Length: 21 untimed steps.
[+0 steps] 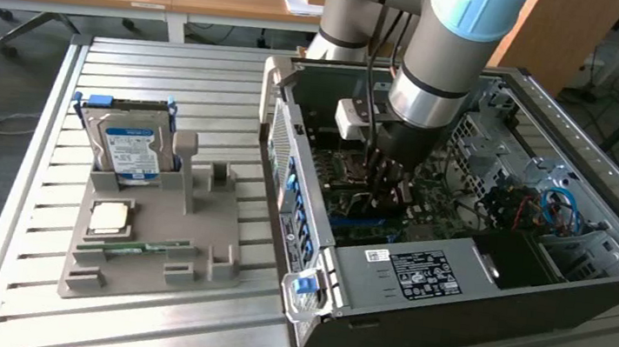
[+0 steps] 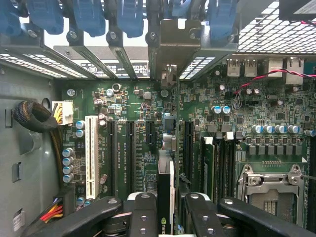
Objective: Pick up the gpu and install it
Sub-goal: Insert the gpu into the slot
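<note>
My gripper (image 2: 166,211) is shut on the gpu (image 2: 165,170), a thin dark card seen edge-on between the two black fingers (image 2: 143,212). The card stands upright over the green motherboard (image 2: 143,113), among the black expansion slots (image 2: 131,158). Its silver bracket (image 2: 172,47) reaches the row of rear slot openings of the case. In the exterior view the gripper (image 1: 389,196) is lowered deep inside the open computer case (image 1: 451,268), just above the board, and the card is mostly hidden by the arm.
A grey parts holder (image 1: 150,247) on the exterior view's left carries the silver hard drive (image 1: 131,149), a processor (image 1: 108,218) and a green memory stick (image 1: 143,248). Inside the case are a white slot (image 2: 91,155), a cable bundle (image 2: 34,118), the processor socket (image 2: 274,182) and the power supply (image 1: 427,274).
</note>
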Motion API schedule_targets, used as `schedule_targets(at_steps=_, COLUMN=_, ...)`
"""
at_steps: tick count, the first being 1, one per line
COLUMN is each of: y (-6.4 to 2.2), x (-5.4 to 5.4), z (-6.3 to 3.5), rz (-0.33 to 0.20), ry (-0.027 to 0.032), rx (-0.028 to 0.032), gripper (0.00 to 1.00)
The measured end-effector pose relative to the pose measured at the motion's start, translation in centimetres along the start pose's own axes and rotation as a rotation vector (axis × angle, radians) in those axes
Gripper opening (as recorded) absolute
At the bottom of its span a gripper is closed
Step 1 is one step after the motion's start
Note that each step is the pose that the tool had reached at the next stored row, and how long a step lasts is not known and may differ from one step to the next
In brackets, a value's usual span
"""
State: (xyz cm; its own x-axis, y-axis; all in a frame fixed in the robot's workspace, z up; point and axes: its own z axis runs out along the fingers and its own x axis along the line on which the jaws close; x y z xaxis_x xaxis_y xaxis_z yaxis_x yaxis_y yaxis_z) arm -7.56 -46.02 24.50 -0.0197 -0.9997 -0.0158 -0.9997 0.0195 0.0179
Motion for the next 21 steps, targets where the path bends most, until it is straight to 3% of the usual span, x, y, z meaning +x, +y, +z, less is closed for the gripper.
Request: schedule_targets(at_steps=21, y=0.12, x=0.00, z=0.01, rz=0.000, ry=0.0000, rx=0.0000, gripper=0.26)
